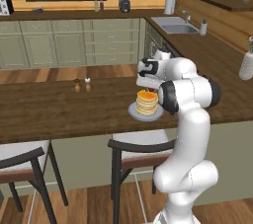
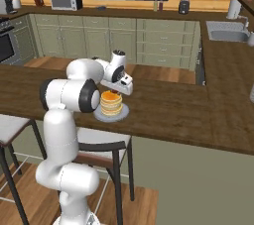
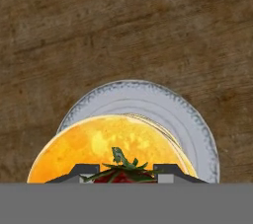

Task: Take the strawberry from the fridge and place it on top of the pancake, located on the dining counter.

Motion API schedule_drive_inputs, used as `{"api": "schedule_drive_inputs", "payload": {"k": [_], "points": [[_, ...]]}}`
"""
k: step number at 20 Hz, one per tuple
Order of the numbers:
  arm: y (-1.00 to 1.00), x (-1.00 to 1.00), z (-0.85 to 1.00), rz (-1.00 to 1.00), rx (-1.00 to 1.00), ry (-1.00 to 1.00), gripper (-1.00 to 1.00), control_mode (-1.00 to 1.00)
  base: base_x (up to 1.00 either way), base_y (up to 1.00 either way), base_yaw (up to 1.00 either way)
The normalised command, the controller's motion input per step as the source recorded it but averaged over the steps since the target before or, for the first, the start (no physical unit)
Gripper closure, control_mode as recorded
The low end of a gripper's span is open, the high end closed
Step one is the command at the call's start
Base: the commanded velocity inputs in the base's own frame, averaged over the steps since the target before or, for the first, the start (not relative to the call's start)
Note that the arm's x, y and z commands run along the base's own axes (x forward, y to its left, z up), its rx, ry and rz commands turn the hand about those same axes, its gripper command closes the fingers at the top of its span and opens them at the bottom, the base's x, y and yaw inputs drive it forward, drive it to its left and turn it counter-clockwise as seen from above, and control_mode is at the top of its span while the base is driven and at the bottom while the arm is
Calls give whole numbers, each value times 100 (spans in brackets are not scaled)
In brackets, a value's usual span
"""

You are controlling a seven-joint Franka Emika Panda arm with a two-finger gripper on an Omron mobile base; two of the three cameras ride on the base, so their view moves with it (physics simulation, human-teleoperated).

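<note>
Salt and pepper shakers on the dark wood island well left of the jaws, jaws closed narrow on the strawberry, directly below them the pancake stack, filling its small grey plate, bar stool in front.

A home kitchen — pale green cabinets line the walls under wood-panelled backsplash, with a steel sink and faucet in the corner, a microwave and a dark oven. A dark wood tabletop forms an island, with bar stools along it.
</note>
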Motion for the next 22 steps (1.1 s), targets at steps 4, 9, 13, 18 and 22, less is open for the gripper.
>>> {"api": "schedule_drive_inputs", "payload": {"k": [4,9,13,18,22], "points": [[16,1,-31,0,0,0,100,-100,0,0,0],[2,0,0,0,0,-2,100,-100,0,0,0],[0,0,0,0,0,0,100,-100,0,0,0],[5,0,-12,0,0,0,100,-100,0,0,0],[0,0,-26,0,0,0,-100,-100,0,0,0]]}}
